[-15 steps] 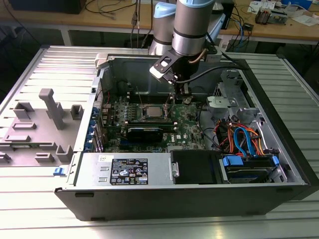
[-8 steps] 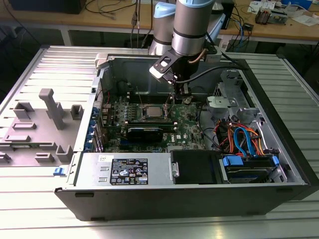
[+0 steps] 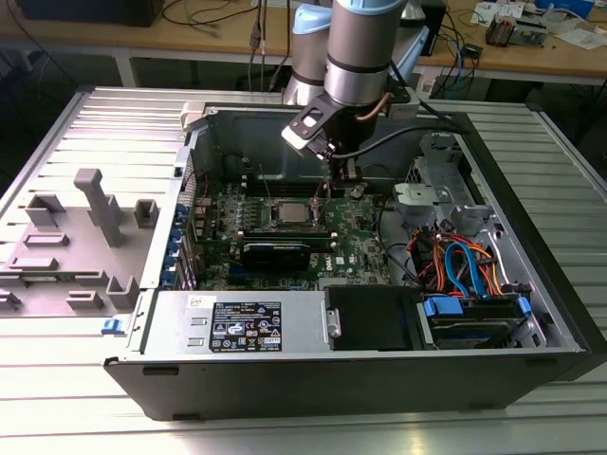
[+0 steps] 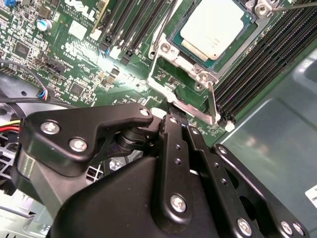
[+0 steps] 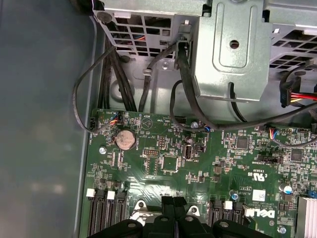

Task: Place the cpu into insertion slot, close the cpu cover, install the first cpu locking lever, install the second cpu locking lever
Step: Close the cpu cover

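My hand (image 3: 329, 190) hangs inside the open computer case (image 3: 531, 313), low over the green board (image 3: 360, 242). In the exterior view it sits at about two o'clock from the chip (image 3: 289, 212), just beside it. My fingers are drawn narrow, pressed close together, and I see nothing held between them in either wrist view.

The chip (image 4: 215, 25) already lies flat in its socket (image 4: 177, 42), silver top up, with a thin green edge showing all round. The cover (image 4: 183, 105) is not down on it. The silvery frame stands tilted up from one side of the socket, and the board shows through its cut-out middle. The free edge of the cover is right at my fingertips (image 4: 174, 121); I cannot tell whether they touch it. A thin metal rod (image 4: 292, 6) runs past the socket's far corner. Rows of black memory slots (image 4: 257, 54) lie along both sides of the socket.

In the first wrist view my hand (image 5: 173, 201) points at the board, where a round coin battery (image 5: 125, 140) sits near the board's edge, with a grey metal cage (image 5: 233, 44) beyond it.

In the exterior view a black card (image 3: 275, 254) lies at six o'clock from the chip, and orange and blue cables (image 3: 465, 265) lie at about four o'clock. The case rests on a ribbed metal counter (image 3: 57, 398), with grey blocks (image 3: 90, 204) at nine o'clock from the case.
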Robot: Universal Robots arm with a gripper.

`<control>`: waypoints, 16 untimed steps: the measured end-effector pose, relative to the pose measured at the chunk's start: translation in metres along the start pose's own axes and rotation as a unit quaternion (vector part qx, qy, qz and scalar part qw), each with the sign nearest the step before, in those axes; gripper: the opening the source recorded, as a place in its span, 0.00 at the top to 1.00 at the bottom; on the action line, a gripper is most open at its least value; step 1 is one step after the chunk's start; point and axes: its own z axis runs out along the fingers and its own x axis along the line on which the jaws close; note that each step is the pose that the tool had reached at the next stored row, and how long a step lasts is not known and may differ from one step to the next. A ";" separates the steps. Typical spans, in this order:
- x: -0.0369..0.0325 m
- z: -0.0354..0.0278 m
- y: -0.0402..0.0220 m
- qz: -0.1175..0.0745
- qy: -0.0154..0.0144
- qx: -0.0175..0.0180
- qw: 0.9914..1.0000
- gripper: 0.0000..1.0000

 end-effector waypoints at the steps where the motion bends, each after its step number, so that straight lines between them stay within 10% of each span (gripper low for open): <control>1: 0.0001 0.0000 -0.0007 0.000 0.000 0.000 1.000 0.89; 16: 0.0008 0.0001 -0.0077 0.000 0.000 0.000 1.000 0.89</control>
